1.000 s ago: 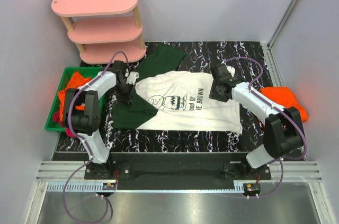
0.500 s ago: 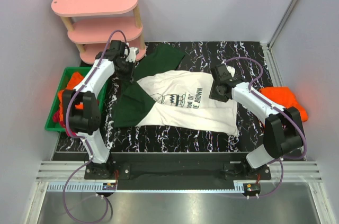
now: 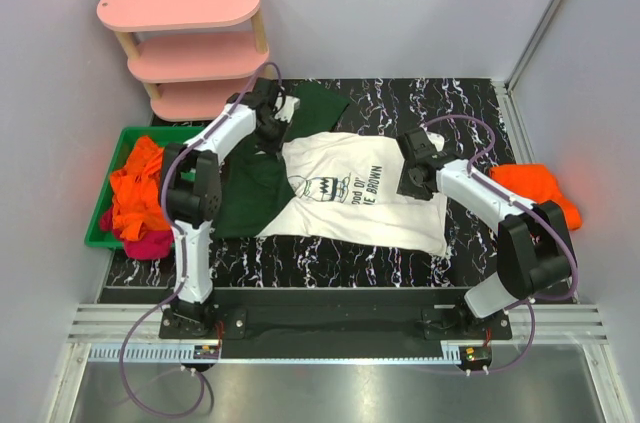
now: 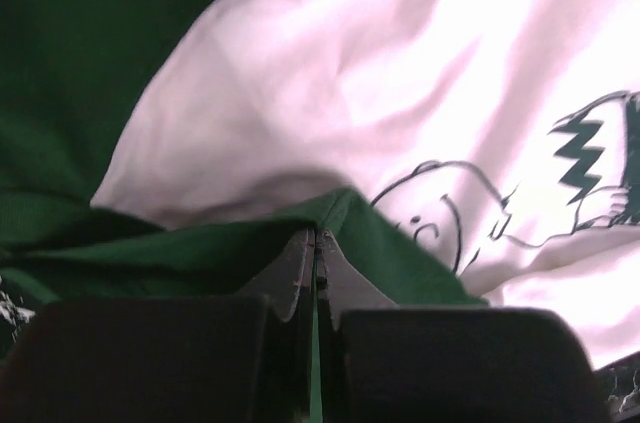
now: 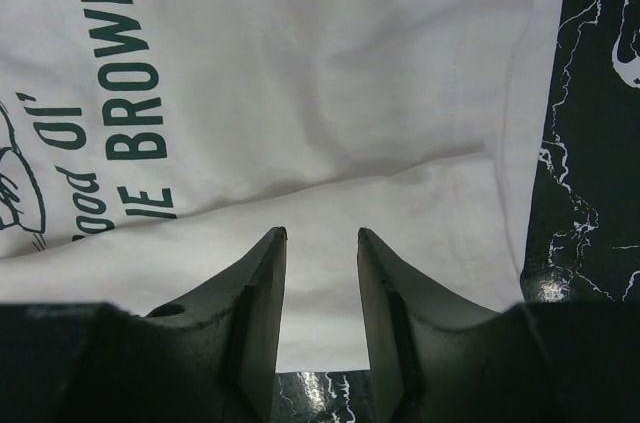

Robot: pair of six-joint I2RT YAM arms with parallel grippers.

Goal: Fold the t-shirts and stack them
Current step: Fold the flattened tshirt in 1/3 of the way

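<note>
Currently my left jaws are clamped on the green sleeve (image 4: 150, 253) of the white t-shirt (image 3: 380, 223) on the counter (image 3: 420, 103); my right jaws sit parted over its lettered front.

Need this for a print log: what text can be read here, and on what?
"BROWN": white t-shirt, green capitals.
"good Ol'": same shirt.
"IE": same shirt; the rest of that word is hidden.
Nothing else legible.

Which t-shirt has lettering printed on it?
The white cloth t-shirt with dark green sleeves, spread mid-table; of the plain orange ones, one lies crumpled in the green bin, one folded at the right edge.
</note>
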